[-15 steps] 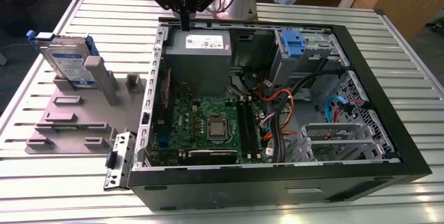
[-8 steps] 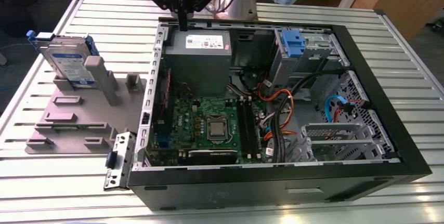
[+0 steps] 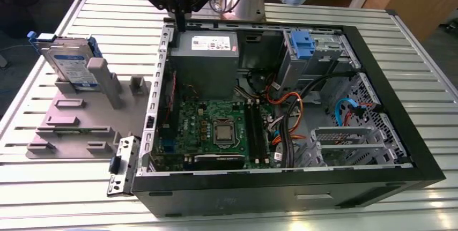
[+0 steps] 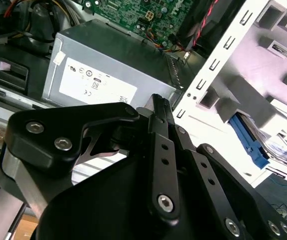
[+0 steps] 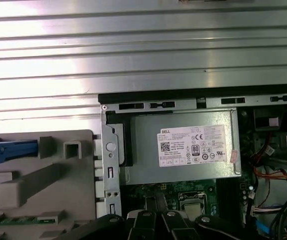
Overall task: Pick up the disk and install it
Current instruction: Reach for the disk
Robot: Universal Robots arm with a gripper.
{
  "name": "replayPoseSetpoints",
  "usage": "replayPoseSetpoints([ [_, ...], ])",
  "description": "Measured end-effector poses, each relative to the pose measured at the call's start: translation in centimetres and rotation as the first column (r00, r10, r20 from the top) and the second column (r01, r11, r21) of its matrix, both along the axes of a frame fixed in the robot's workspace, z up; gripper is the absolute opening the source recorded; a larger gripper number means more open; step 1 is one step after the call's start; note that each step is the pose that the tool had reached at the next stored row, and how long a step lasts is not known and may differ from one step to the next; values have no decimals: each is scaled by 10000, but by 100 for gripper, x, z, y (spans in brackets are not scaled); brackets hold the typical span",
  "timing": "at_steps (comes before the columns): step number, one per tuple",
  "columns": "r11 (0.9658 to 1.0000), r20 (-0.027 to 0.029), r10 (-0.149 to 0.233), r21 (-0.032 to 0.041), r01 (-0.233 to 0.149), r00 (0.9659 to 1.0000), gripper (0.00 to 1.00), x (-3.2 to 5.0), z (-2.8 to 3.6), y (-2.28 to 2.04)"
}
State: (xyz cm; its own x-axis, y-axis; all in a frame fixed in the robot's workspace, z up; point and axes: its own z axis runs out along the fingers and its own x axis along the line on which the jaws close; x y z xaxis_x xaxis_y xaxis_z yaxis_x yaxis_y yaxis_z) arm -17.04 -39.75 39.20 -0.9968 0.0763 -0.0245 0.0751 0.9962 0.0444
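The disk (image 3: pixel 70 62) stands upright in a slot of the grey fixture (image 3: pixel 72 118) at the exterior view's left: a silver drive with a blue-and-white label in a blue bracket. Its blue bracket also shows in the second wrist view (image 4: pixel 248 141) and in the first wrist view (image 5: pixel 9 151). My gripper (image 3: pixel 179 26) hangs over the back left corner of the open computer case (image 3: pixel 390 113), just above the grey power supply (image 3: pixel 204 54), well apart from the disk. Its black fingers (image 4: pixel 157 102) are shut together with nothing between them.
The case lies open on a slatted metal table (image 3: pixel 43 199), with the motherboard (image 3: pixel 214 129), cables and a blue tab in the drive bay (image 3: pixel 302 46) inside. The power supply with its white sticker (image 5: pixel 193 147) sits right under the gripper. A loose metal bracket (image 3: pixel 122 166) lies beside the case.
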Motion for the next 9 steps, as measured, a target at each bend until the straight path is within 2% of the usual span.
replayPoseSetpoints([
  [9, 10000, 1, 0, 0, 0, 10000, 11, -141, -1, 2],
])
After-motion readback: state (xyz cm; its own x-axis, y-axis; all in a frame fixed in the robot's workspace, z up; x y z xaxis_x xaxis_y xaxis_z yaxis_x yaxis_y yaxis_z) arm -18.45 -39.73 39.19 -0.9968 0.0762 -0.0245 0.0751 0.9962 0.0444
